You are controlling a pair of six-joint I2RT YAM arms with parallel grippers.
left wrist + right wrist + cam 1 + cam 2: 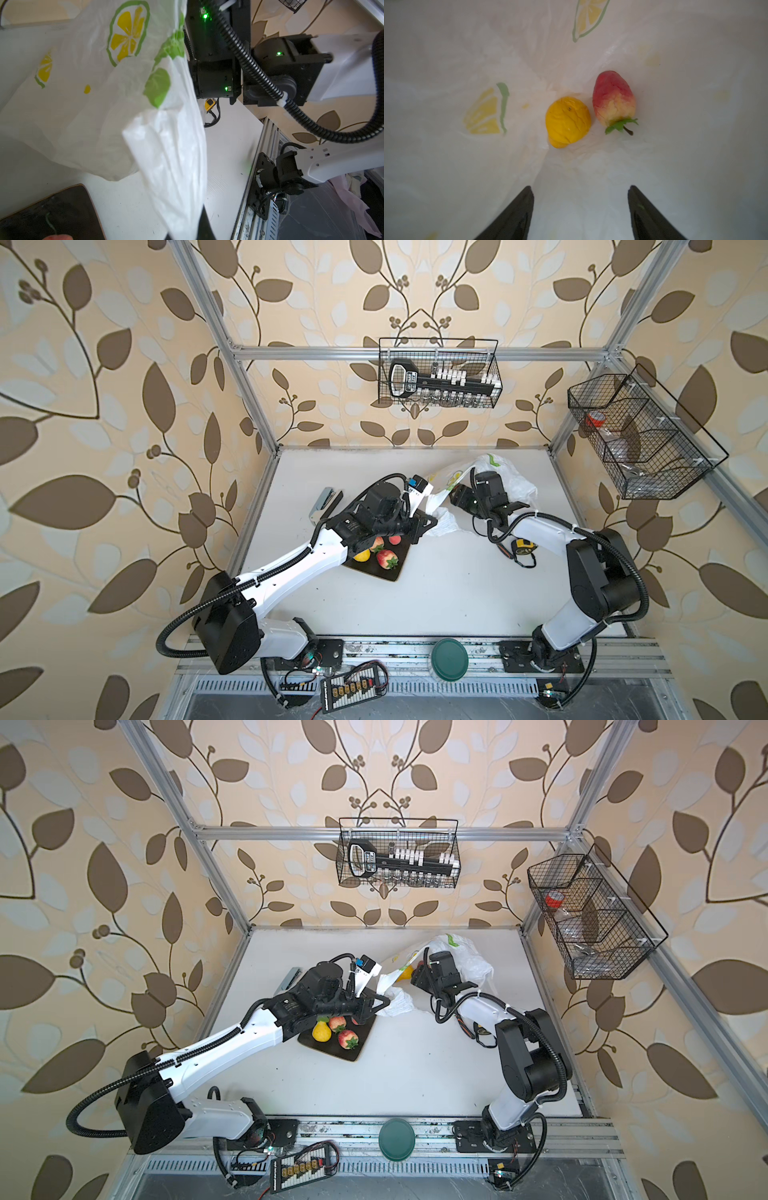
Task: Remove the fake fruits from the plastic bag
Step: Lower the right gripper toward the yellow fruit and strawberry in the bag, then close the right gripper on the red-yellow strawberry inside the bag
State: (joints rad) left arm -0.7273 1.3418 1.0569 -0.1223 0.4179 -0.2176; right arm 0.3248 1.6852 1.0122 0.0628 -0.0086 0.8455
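The white plastic bag (513, 483) (471, 963) printed with lemon slices lies at the back of the table. My left gripper (432, 519) (187, 234) is shut on its twisted handle (172, 158) and holds it up. My right gripper (581, 187) (415, 973) is open inside the bag's mouth. Beyond its fingertips, on the bag's floor (467, 62), lie a yellow pear (568, 122) and a red-yellow strawberry (613, 99), side by side and untouched. Several fake fruits sit on the black plate (390, 574), among them a yellow pear (362, 556) and a strawberry (387, 559).
A stapler (324, 502) lies left of the plate, behind the left arm. A yellow tape measure (524, 547) sits under the right forearm. A green lid (449, 659) rests on the front rail. Wire baskets (438, 373) (640, 435) hang on the frame.
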